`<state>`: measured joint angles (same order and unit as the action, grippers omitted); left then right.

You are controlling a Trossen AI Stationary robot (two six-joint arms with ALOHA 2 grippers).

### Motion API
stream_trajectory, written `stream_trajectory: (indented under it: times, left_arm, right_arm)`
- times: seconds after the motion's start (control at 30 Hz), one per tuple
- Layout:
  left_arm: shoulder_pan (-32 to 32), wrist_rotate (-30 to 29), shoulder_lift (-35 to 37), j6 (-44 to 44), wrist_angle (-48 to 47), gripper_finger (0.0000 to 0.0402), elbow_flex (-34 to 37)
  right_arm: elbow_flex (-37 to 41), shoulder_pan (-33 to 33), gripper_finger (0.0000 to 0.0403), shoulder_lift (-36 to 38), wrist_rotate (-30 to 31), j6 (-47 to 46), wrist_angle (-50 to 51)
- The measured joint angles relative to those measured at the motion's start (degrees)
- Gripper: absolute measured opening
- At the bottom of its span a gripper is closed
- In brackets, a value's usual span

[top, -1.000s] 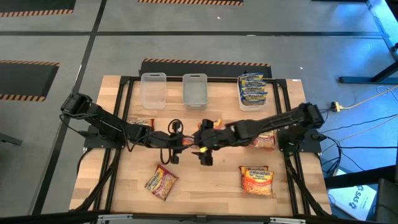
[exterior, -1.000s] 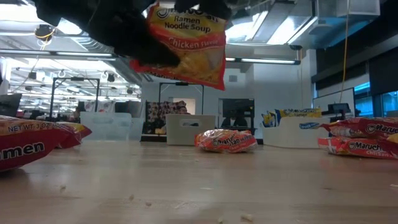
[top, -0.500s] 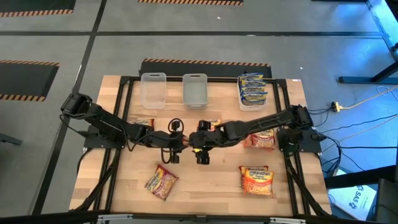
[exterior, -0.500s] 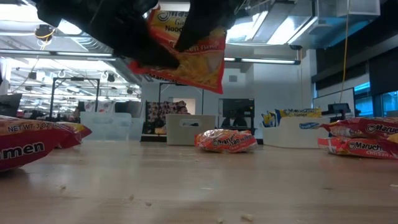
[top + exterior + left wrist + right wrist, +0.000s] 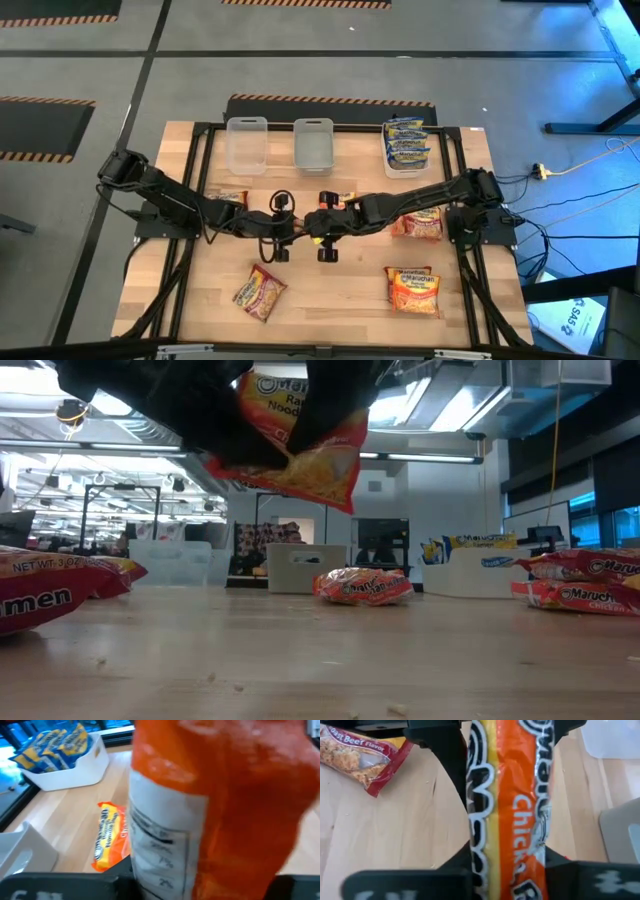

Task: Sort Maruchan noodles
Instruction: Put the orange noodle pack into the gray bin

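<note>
You have the light wooden table [image 5: 330, 290] under both dark arms, which meet over its middle. Along its far edge stand two clear plastic tubs [image 5: 247, 144] and one white tub [image 5: 405, 160] near the far right corner, filled with blue-and-yellow crinkly packets [image 5: 405, 140]. Held in the air above the table's centre is your orange crinkly chicken-flavour packet [image 5: 305, 435]. The left gripper [image 5: 300, 228] is clamped on it, and the right gripper [image 5: 322, 222] has its fingers pressed against its sides too, so both claws grip the same packet. On the table lie a red-and-orange packet [image 5: 413, 289] near the right front corner, a red beef-flavour packet [image 5: 260, 291] toward the left front, another orange packet [image 5: 363, 586] past the centre, and smaller packets partly hidden beneath each arm.
</note>
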<state>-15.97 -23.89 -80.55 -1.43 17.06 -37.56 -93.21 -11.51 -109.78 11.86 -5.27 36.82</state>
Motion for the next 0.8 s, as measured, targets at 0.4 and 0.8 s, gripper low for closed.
stream_trajectory:
  times: [0.4,0.8]
  left_arm:
    - [-0.63,0.21,4.78,0.04,-4.89,0.0119,0.0]
    - [-1.14,0.1,16.82,0.04,-15.81,0.0119,-0.14]
  right_arm:
    - [-0.45,0.0,0.0041,0.52,1.63,2.57,-0.1]
    - [-1.16,1.87,0.0034,2.82,3.39,4.84,-0.57]
